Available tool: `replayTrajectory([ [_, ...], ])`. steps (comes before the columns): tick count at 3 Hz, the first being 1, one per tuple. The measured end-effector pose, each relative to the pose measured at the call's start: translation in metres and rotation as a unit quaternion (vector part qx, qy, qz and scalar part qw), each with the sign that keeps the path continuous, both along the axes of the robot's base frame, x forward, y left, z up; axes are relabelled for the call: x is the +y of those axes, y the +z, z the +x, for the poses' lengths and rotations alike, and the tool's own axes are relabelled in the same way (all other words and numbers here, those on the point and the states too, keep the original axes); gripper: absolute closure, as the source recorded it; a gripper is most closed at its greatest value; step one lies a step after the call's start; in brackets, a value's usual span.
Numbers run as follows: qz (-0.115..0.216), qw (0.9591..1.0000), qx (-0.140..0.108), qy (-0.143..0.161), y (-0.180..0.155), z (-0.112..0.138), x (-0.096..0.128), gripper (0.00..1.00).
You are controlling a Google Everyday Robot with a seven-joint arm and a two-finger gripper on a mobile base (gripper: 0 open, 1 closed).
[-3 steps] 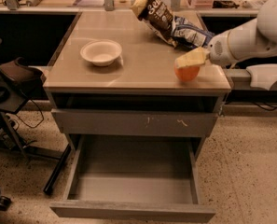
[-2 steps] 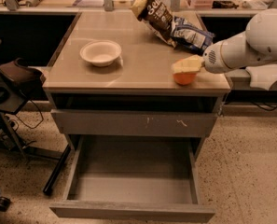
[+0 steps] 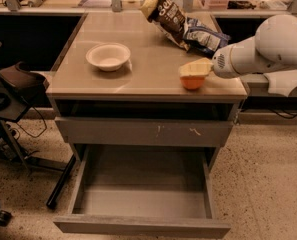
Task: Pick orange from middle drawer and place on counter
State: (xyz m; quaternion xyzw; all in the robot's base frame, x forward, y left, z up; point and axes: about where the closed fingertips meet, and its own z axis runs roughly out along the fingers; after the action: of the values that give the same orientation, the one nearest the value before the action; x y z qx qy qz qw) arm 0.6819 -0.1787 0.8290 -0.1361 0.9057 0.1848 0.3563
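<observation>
tool (image 3: 193, 69) over orange (image 3: 192, 83) on counter (image 3: 148, 64), front right; bowl (image 3: 108, 56) lies to the left.

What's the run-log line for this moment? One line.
gripper: over orange | orange: on counter, front right | middle drawer: open, empty | white bowl: counter left

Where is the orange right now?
In the camera view the orange is at the front right of the counter, right of the white bowl and in front of the snack bags, with the hand directly over it.

White bowl (image 3: 108, 57), snack bags (image 3: 169, 15) (one brown)
</observation>
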Motion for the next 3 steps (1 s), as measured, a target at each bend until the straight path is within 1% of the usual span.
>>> replayTrajectory([
  [1, 0.001, 1.0, -0.005, -0.005, 0.0021, 0.0032, 0.0013, 1.0],
  [2, 0.001, 1.0, -0.005, -0.005, 0.0021, 0.0032, 0.0013, 0.81],
  [3, 0.001, 1.0, -0.005, -0.005, 0.0021, 0.0032, 0.0013, 0.58],
])
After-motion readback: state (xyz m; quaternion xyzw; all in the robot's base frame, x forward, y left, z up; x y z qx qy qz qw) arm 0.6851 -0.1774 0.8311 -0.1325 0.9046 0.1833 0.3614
